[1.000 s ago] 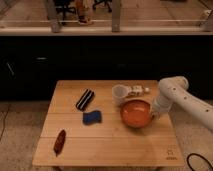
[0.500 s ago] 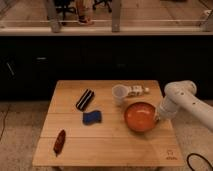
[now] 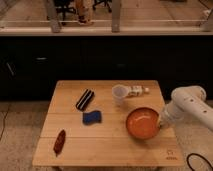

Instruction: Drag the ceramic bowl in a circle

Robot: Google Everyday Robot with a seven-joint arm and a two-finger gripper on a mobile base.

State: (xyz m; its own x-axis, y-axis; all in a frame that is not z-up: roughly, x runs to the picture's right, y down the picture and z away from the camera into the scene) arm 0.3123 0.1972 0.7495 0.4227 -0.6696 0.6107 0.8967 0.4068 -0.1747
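At the table's (image 3: 110,145) 4 o'clock quarter, the bowl (image 3: 142,124) has shifted toward 5 o'clock, away from the cup (image 3: 120,94). The gripper (image 3: 161,122) sits at its 3 o'clock rim; whether it grips cannot be told. The circle appears under way.

Office-like lab space: glass partition (image 3: 160,12), rolling office chairs (image 3: 66,9) behind, wooden desk (image 3: 100,150); end effector (image 3: 161,123) at the ceramic bowl (image 3: 141,124)'s right rim.

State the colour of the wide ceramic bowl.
Glossy orange ceramic bowl, clearest in the camera view; the gripper is at its right rim.
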